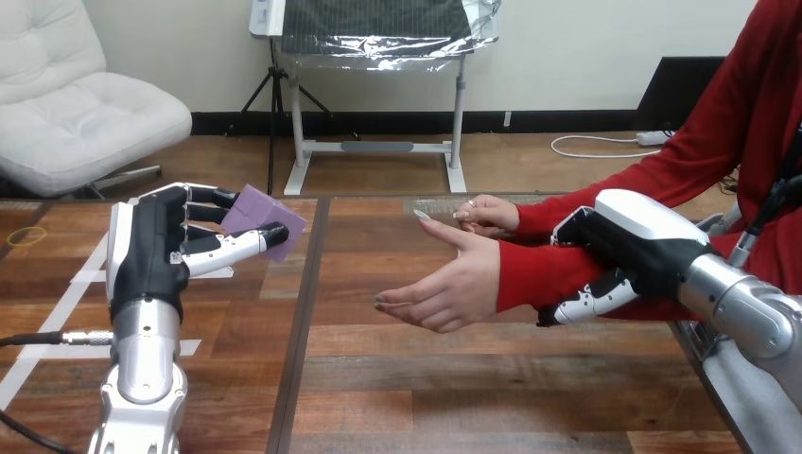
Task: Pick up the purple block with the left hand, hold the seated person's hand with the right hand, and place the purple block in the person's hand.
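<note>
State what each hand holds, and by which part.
The left hand pinches the purple block by its left side; right hand grips the person's forearm near the wrist.

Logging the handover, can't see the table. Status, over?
Left hand shut on purple block. Right hand curled round person's forearm. Person's nearer hand open, palm sideways, apart from block. Nothing between them.

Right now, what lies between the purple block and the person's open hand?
Head view: only bare table between the purple block and the person's open hand.
</note>
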Available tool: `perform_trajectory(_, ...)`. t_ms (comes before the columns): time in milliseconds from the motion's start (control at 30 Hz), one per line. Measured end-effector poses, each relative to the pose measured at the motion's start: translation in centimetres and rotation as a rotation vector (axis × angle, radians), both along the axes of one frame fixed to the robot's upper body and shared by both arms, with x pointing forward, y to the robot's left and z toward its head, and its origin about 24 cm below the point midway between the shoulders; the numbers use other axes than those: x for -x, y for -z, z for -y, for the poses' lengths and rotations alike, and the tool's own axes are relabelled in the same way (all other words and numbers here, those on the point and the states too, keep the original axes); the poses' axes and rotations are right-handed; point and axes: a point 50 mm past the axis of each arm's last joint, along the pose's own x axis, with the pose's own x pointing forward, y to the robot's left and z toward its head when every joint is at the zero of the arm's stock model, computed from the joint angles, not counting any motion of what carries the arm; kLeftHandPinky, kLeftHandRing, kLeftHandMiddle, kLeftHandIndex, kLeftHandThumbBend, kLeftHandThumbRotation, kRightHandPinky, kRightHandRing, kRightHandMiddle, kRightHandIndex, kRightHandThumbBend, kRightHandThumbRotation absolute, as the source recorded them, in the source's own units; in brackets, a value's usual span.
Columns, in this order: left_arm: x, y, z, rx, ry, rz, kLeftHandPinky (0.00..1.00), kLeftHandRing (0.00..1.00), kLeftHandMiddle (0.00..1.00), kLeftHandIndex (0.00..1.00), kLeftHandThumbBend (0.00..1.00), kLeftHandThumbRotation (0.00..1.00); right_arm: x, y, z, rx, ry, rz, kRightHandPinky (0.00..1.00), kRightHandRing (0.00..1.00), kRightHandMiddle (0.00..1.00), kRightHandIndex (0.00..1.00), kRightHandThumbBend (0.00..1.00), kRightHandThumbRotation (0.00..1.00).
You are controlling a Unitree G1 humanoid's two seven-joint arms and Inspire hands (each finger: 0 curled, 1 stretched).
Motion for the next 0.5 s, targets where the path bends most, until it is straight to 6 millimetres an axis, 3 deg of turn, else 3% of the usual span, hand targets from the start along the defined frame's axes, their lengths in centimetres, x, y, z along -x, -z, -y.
perform_trajectory(500, -0.29, 0.27, 0.54, -0.042, 0.024, 0.029, 0.32, 0.37, 0.41, 0.43, 0.65, 0.00, -0.17, -0.26, -0.47, 0.004, -0.009, -0.005, 0.31, 0.35, 0.38, 0.37, 0.76, 0.28)
